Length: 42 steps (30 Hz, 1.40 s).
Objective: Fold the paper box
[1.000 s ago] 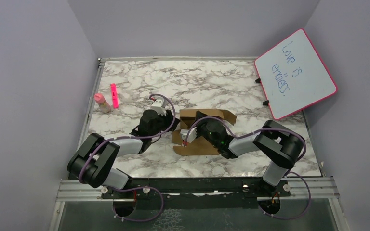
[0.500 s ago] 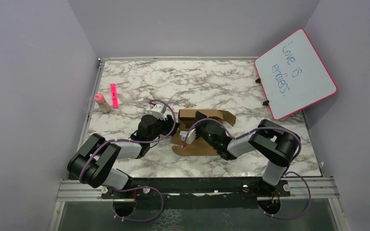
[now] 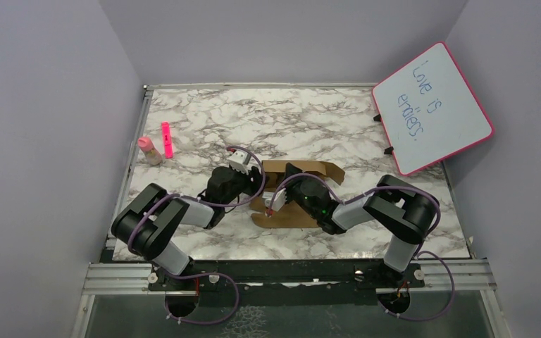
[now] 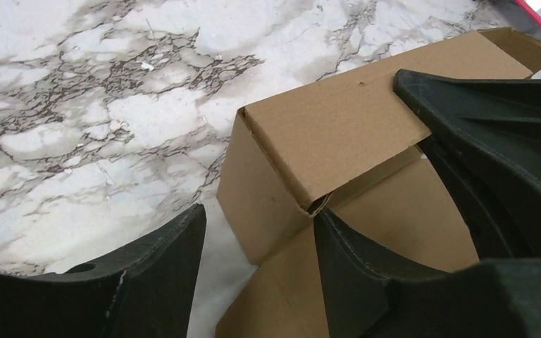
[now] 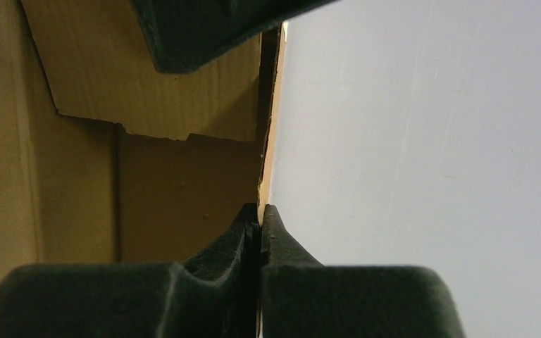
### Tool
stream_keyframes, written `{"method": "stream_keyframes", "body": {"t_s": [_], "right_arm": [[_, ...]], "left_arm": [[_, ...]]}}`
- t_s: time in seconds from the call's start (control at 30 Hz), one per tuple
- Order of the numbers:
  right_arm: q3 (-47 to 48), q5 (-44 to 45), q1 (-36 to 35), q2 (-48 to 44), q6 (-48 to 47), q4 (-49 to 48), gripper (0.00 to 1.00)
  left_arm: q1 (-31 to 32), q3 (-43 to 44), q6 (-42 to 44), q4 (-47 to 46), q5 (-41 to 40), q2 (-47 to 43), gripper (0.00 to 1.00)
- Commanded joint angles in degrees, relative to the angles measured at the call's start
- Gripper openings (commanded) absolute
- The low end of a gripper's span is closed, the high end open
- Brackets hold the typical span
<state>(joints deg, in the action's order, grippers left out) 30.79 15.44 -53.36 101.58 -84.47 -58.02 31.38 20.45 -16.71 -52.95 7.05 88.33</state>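
Observation:
The paper box is plain brown cardboard, partly erected in the middle of the marble table. One flap lies flat toward the near side. In the left wrist view its left corner stands up. My left gripper is open just short of the box's left side wall, its fingers held above the table. It also shows in the top view. My right gripper is shut on the thin edge of a cardboard wall and sits over the box in the top view.
A pink-framed whiteboard leans at the back right. A pink highlighter and a small pink-capped bottle lie at the left. Lilac walls enclose the table on three sides.
My left arm has shifted slightly right, its gripper still just short of the box's left wall. My right gripper has stayed shut on the cardboard, almost unmoved.

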Motion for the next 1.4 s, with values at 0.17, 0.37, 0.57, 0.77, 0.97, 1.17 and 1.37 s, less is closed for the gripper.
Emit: {"method": "stream_keyframes", "body": {"t_s": [0.17,0.37,0.57,0.77,0.97,1.17,1.37], "right_arm": [[0.94,-2.51,-1.13,-0.51,2.88,6.82,0.04],[1.34,-2.48,-1.13,-1.09,4.06,8.28,0.04],[1.98,-2.3,-1.13,-1.21,5.8,8.79,0.04],[2.17,-2.43,-1.08,-1.38,6.82,8.89,0.05],[3.06,-2.37,-1.13,-1.61,9.08,9.17,0.06],[4.01,-2.85,-1.13,-2.14,12.12,10.96,0.07],[4.3,-2.11,-1.13,-2.97,14.89,13.59,0.08]], "left_arm": [[3.09,0.77,2.65,-13.56,-8.75,6.7,0.59],[5.7,-0.08,4.08,-17.88,-14.56,9.16,0.53],[7.19,-1.77,4.73,-19.4,-19.84,10.41,0.45],[8.3,-3.1,3.92,-21.39,-24.01,11.98,0.38],[9.49,-2.78,3.2,-22.56,-27.97,13.54,0.32],[11.25,-2.3,2.24,-25.39,-35.0,15.49,0.23],[14.32,-2.56,2.89,-30.1,-42.86,18.87,0.21]]}}
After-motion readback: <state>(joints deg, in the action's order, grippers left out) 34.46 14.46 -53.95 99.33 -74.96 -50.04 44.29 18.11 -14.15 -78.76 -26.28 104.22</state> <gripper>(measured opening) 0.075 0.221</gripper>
